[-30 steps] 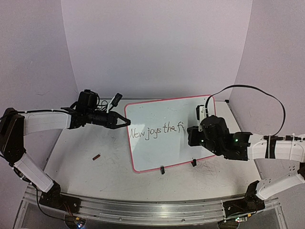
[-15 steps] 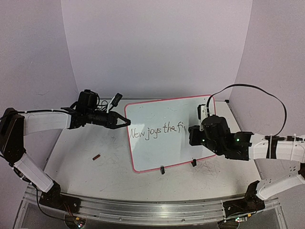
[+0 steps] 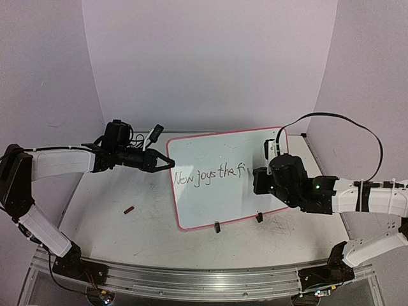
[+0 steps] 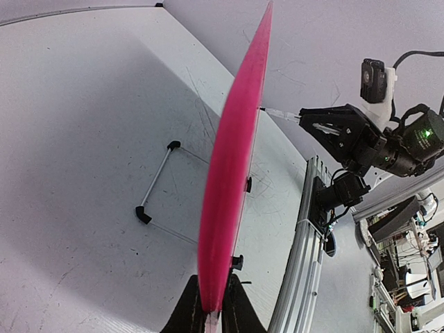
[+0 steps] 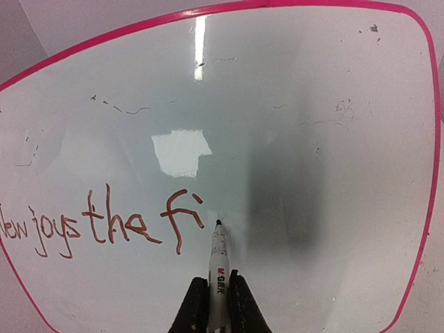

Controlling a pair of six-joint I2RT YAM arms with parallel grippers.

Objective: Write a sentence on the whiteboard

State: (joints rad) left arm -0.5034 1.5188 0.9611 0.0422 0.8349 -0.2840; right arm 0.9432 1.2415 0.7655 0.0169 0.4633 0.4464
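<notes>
Mid-word in the sentence (image 5: 104, 220): the right gripper (image 5: 214, 300), closed on a marker (image 5: 217, 260), sets its tip just right of "fi". The left gripper (image 3: 167, 163) pinches the whiteboard (image 3: 210, 207) by its left edge (it stands tilted on the counter (image 3: 115, 191)). Next, probably, comes another letter, pressed lightly.

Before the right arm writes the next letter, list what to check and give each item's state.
1. Grip of the right jaws on the marker: ok, clamped.
2. Tip placed just right of "fi" in the sentence: ok.
3. Tip touching the whiteboard: cannot tell.
4. Edge of the whiteboard pinched in the left jaws to steady it: ok.
5. Bare board right of "fi" for more words: ok.
</notes>
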